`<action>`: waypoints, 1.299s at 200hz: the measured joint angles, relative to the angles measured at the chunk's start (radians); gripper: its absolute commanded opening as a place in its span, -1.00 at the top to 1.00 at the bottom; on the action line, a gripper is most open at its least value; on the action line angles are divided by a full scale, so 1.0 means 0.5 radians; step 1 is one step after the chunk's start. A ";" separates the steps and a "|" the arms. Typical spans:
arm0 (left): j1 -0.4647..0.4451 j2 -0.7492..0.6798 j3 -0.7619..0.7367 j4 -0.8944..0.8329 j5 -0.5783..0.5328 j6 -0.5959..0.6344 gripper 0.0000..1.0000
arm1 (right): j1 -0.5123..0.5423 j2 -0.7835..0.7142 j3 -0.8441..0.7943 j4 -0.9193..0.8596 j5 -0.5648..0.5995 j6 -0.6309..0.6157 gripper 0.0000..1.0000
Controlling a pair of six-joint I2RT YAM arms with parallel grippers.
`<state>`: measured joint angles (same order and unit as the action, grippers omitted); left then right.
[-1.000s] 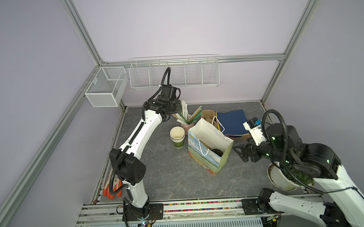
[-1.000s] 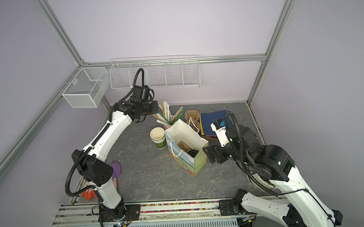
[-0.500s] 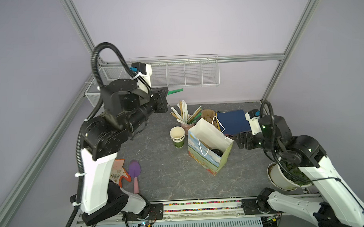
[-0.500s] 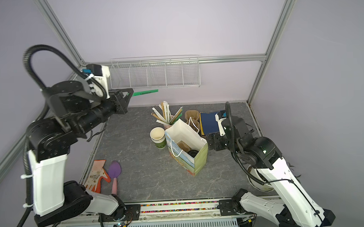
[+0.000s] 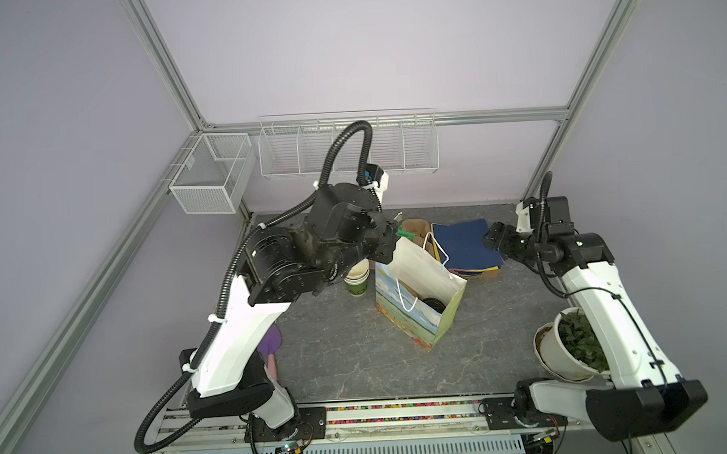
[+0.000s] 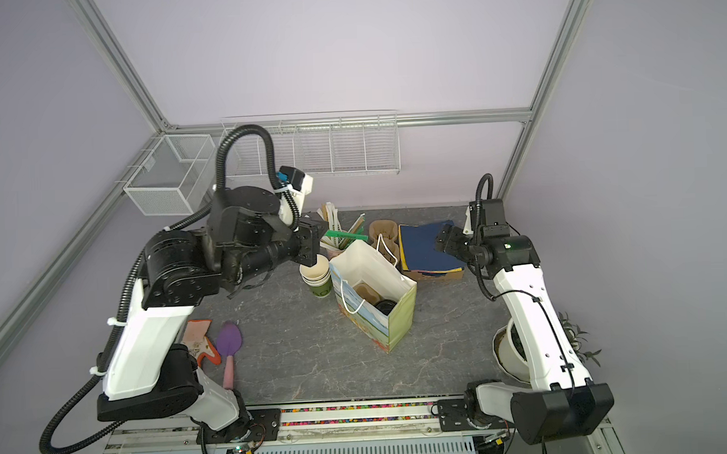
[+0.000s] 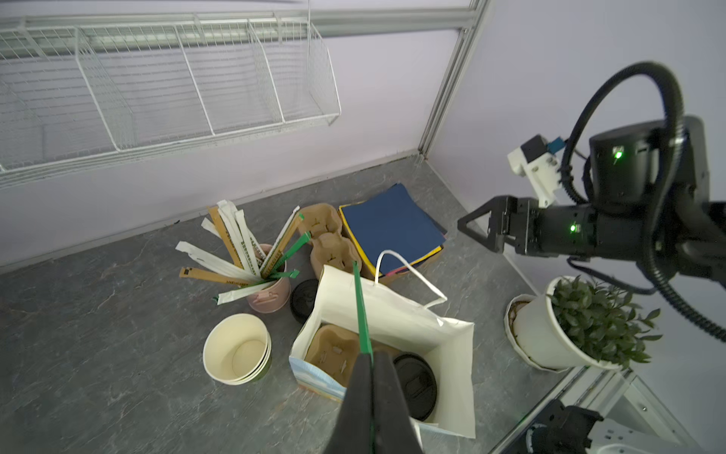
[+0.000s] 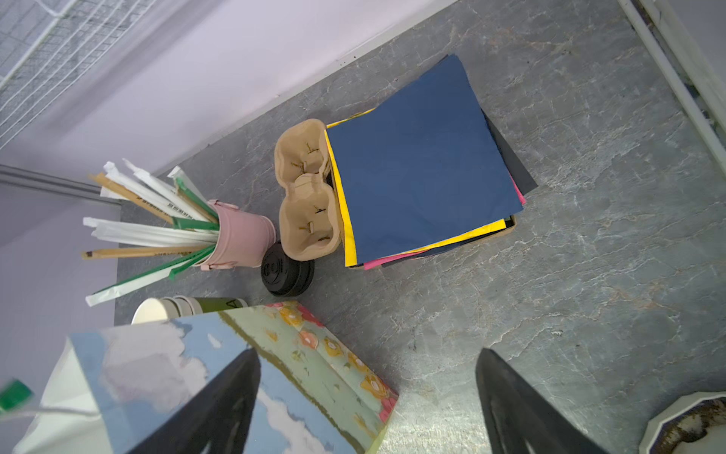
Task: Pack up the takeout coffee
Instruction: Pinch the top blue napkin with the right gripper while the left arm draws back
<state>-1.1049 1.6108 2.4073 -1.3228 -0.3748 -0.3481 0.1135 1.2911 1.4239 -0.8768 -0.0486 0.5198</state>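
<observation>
Takeout coffee (image 7: 418,383) already sits in bag (image 7: 396,314) beside carrier (image 7: 328,350). Left gripper (image 7: 371,353) clamped on green straw (image 7: 360,310) over bag (drop pending); right gripper (image 8: 367,355) wide, empty.

Left gripper (image 7: 371,355) pinched closed, right gripper (image 8: 368,351) jaws spread wide, both arms reaching inward

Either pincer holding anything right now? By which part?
The left pincer is shut on a green wrapped straw, gripping it at one end; the rest sticks out over the paper bag. The right pincer is open, empty.
</observation>
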 measured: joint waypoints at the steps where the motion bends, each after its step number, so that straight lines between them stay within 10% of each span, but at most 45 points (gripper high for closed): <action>1: 0.001 0.001 -0.002 -0.001 0.002 0.000 1.00 | -0.002 0.006 -0.002 0.004 -0.002 0.005 -0.77; 136: 0.018 0.127 -0.607 0.009 0.090 0.001 1.00 | -0.011 0.994 0.192 0.266 0.040 0.076 -0.95; 201: 0.102 0.114 -0.820 0.153 0.118 -0.018 -0.10 | 0.031 1.496 0.591 0.259 0.188 -0.008 -0.80; 260: 0.102 -0.263 -0.891 0.258 -0.010 -0.013 -0.32 | 0.035 1.728 0.678 0.214 0.276 -0.040 -0.33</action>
<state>-1.0538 1.4792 1.9617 -1.1938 -0.3798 -0.3546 0.1310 2.1551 1.7626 -0.7696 0.0895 0.4995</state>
